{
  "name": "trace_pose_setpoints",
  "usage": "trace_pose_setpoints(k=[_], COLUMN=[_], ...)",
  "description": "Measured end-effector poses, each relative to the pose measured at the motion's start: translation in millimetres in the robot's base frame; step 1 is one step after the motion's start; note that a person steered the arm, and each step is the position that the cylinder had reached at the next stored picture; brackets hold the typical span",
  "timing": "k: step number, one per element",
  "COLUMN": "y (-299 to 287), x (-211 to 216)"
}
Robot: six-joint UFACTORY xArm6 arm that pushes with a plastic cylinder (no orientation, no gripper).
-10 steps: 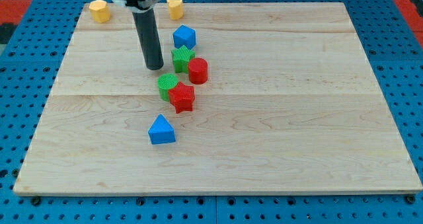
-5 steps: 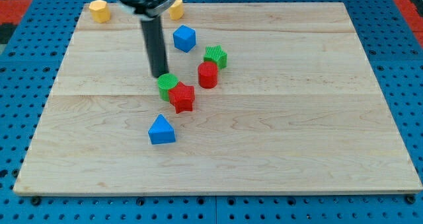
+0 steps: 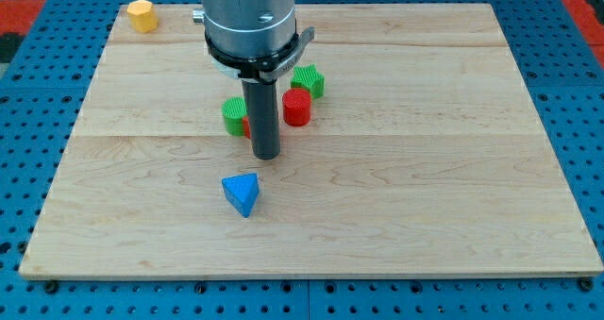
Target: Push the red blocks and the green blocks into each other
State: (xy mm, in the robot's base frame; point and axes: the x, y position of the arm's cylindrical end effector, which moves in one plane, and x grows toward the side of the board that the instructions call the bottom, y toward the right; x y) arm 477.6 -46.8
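My tip (image 3: 267,156) rests on the board just below the cluster of red and green blocks. A green block (image 3: 233,113) sits to the upper left of the tip. A red block (image 3: 245,126) is mostly hidden behind the rod, touching the green one. A red cylinder (image 3: 296,107) stands to the rod's right. A green block (image 3: 308,80) sits just above and right of the cylinder, touching it or nearly so.
A blue triangular block (image 3: 242,193) lies below the tip, toward the view's bottom. A yellow block (image 3: 142,14) sits at the board's top left corner. The arm's grey body (image 3: 248,18) covers the top middle of the board and hides what is behind it.
The rod moved down and to the right, from left of the cluster to just below it. The green and red pair shifted slightly. The blue triangle turned and moved a little down-right.
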Motion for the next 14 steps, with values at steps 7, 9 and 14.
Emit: trace_pose_setpoints(k=[7, 9, 14], y=[-47, -50, 25], x=[-76, -70, -138])
